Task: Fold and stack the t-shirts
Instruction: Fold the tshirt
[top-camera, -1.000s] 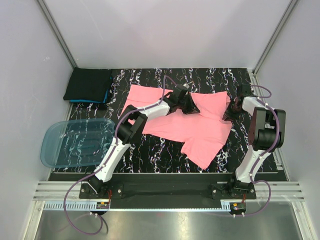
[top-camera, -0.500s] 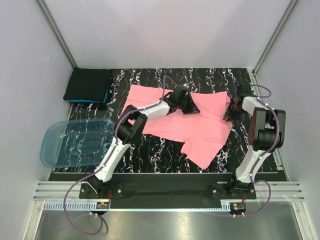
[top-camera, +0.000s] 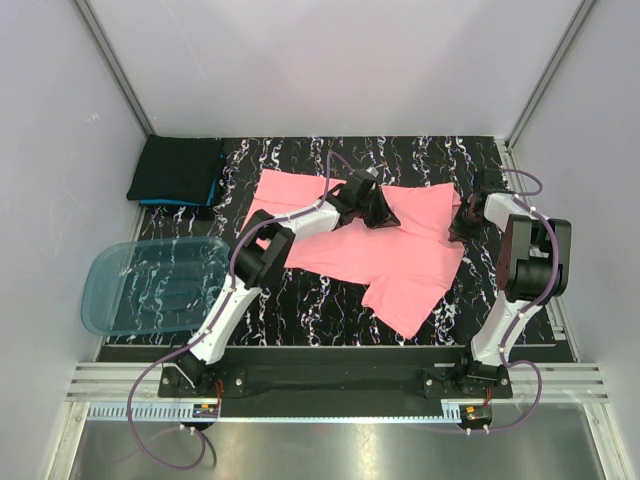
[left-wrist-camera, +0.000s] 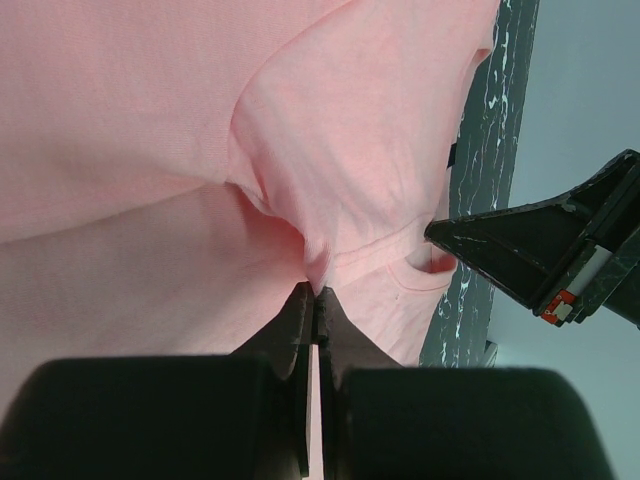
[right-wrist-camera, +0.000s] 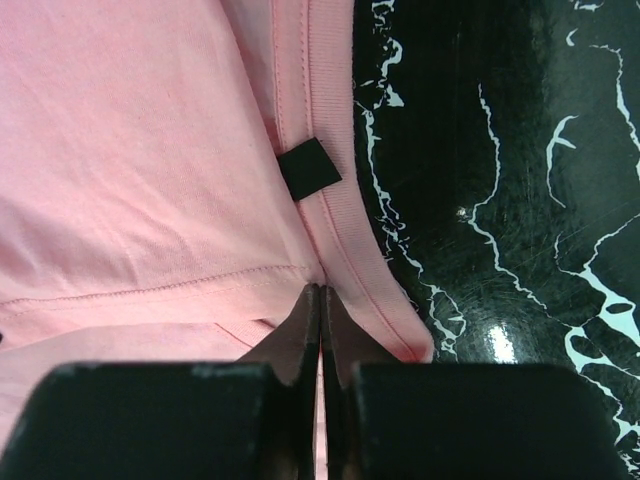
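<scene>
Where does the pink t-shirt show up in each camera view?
Top external: the pink t-shirt lies spread at the picture's centre.
Left wrist: the pink t-shirt fills left and centre, pinched by the left gripper.
Right wrist: the pink t-shirt covers the left half, at the right gripper.
Shared landmark: the black marbled tabletop.
</scene>
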